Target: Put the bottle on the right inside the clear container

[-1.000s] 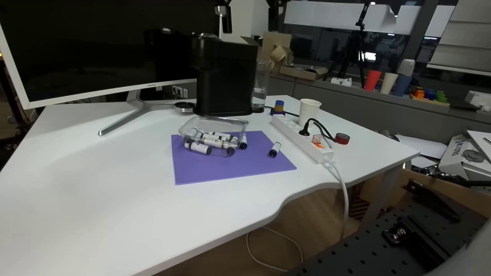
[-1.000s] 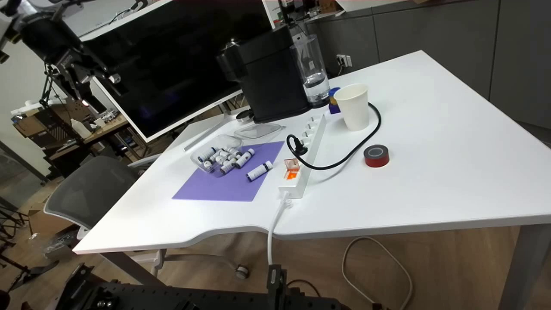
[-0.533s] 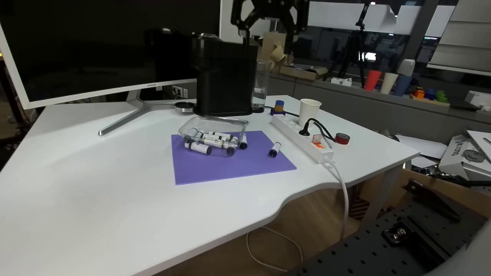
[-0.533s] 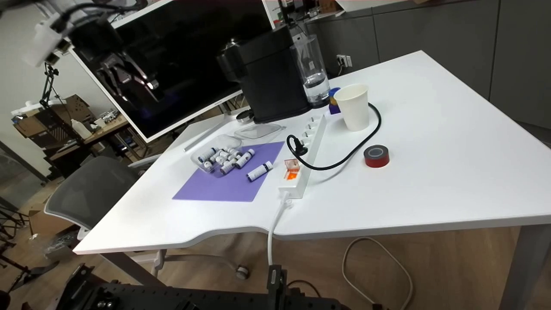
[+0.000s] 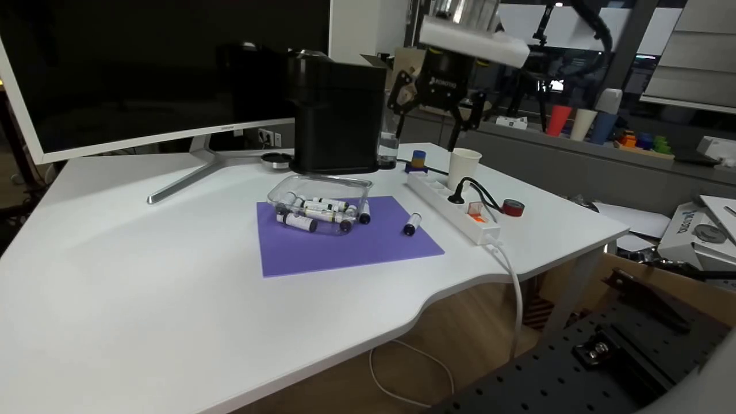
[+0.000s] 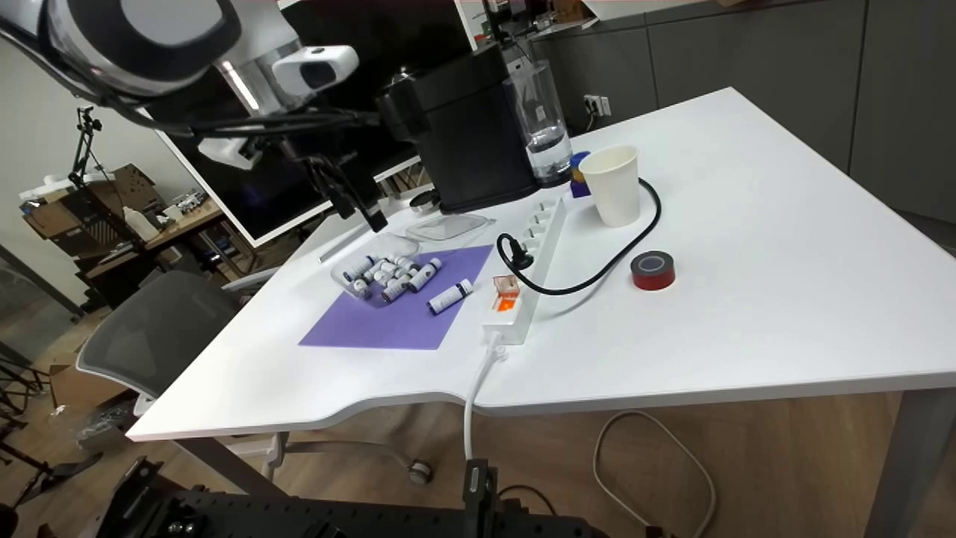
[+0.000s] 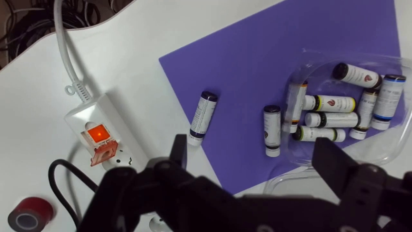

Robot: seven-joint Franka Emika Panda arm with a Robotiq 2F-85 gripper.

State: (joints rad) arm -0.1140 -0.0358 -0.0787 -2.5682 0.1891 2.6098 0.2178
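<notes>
The bottle on the right is small, with a white label, a dark end and a white cap. It lies alone at the edge of the purple mat; it also shows in the wrist view. The clear container stands on the mat with several similar bottles inside; its wall shows in the wrist view. A similar bottle lies just outside it. My gripper is open and empty, well above the table. In the wrist view the gripper spans from near the right bottle's cap to the container.
A white power strip with a black plug lies beside the mat. A paper cup, red tape roll and black machine stand around. A clear lid lies behind the container. A monitor stands at the back.
My gripper has come down toward the table, moving right in both exterior views. It stays open. The bottles and the container have not moved.
</notes>
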